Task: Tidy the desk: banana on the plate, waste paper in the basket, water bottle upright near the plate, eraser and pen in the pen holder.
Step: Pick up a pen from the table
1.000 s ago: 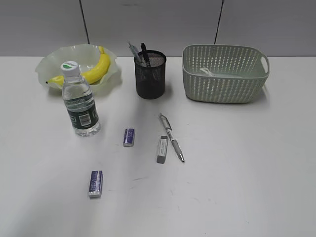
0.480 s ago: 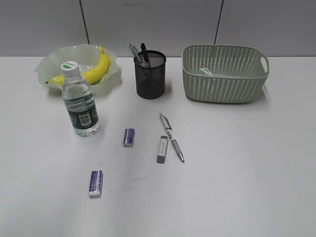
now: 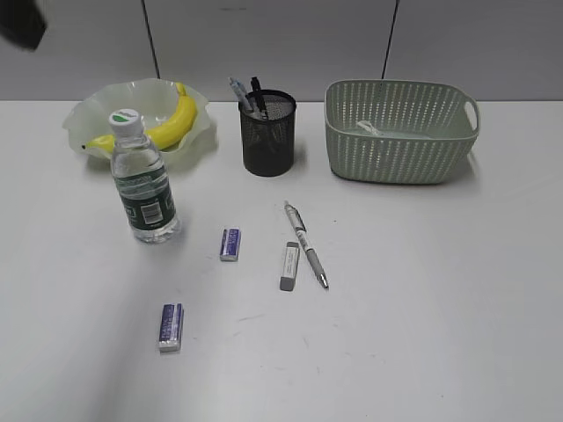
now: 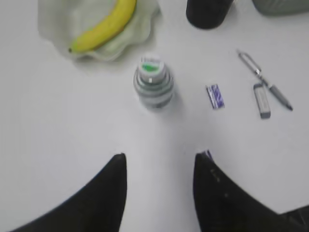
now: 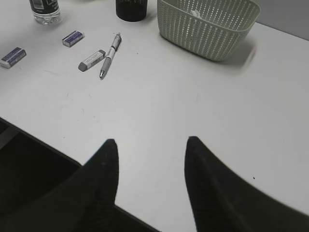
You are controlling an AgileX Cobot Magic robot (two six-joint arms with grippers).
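Note:
The banana [image 3: 176, 119] lies in the pale green plate [image 3: 79, 119] at the back left. In front of the plate the water bottle [image 3: 145, 189] stands upright. The black pen holder [image 3: 267, 134] has pens in it. White waste paper [image 3: 369, 128] lies inside the basket [image 3: 400, 132]. A pen [image 3: 305, 244] and a grey eraser [image 3: 288, 265] lie side by side mid-desk, with two purple-sleeved erasers [image 3: 230, 243] [image 3: 171, 327] to their left. My left gripper [image 4: 160, 157] hangs open high above the desk, nearer than the bottle [image 4: 153, 82]. Open and empty, my right gripper [image 5: 152, 141] is over the desk's front edge.
A dark part of the left arm [image 3: 22, 22] shows in the exterior view's top left corner. The desk's front edge [image 5: 43, 142] runs under my right gripper, with dark space below it. The wall stands behind the plate, holder and basket.
A dark part of the left arm has come into the top left corner of the exterior view. The objects on the desk have not moved.

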